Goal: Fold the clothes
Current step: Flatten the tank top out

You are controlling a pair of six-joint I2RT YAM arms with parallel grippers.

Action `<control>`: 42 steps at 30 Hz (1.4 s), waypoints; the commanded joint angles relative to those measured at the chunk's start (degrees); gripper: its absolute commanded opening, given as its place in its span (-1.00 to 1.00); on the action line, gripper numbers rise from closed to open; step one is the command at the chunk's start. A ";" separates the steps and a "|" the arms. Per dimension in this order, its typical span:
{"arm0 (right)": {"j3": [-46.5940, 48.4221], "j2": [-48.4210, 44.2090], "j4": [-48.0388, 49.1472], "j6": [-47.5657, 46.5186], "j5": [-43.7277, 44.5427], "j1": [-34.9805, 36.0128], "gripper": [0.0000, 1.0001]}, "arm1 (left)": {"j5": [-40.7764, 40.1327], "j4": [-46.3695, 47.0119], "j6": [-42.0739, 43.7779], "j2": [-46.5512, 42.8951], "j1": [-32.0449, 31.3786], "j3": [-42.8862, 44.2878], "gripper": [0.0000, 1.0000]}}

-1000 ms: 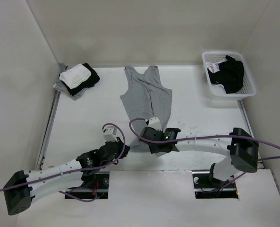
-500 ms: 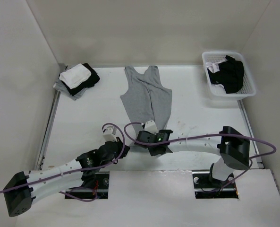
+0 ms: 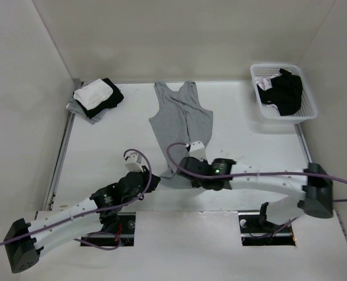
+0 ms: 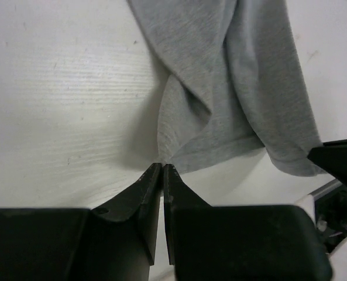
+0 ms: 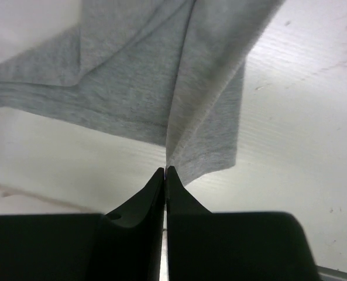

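The place reads as a robotics lab cell: a white table (image 3: 103, 146) boxed in by bare walls (image 3: 179, 41), cabled left arm (image 3: 74, 212) and right arm (image 3: 267, 178) bolted at its near edge, a grey tank top (image 3: 173, 120) lying on it.

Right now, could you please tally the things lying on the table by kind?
tank top: 1
clothes pile: 1
basket: 1
Total: 3
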 commanded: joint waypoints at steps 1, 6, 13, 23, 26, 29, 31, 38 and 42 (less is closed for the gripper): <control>-0.65 -13.39 1.06 0.91 6.15 -0.08 -0.95 | -1.21 0.19 4.30 -4.94 1.82 9.34 -0.91; 2.76 -32.03 8.35 -7.59 10.99 -2.71 -0.99 | -2.89 1.50 13.00 -8.38 8.40 24.71 -0.91; 25.85 -38.57 21.71 -27.27 14.95 -0.53 -1.00 | -2.10 5.28 17.32 -4.43 16.23 49.67 -0.91; 57.09 -22.14 28.41 -49.10 16.37 1.88 -0.99 | -5.43 13.90 21.98 5.48 23.00 68.24 -0.91; 53.60 -20.20 26.22 -43.94 10.14 -8.91 -0.99 | -5.79 14.25 23.21 12.69 23.53 67.46 -0.91; 45.78 -18.36 25.51 -34.55 -2.49 -23.93 -1.00 | -5.09 18.62 20.76 17.44 28.95 60.99 -0.92; 42.52 -15.20 25.94 -28.39 -12.16 -33.52 -1.00 | -2.73 20.66 16.99 21.04 34.05 57.62 -0.92; 53.98 5.97 25.25 -20.63 -28.20 -49.03 -1.00 | 14.50 19.26 6.17 42.74 49.10 66.64 -0.93; 71.73 16.00 19.19 -19.75 -30.22 -51.05 -1.00 | 16.97 16.10 6.16 49.26 51.30 76.66 -0.93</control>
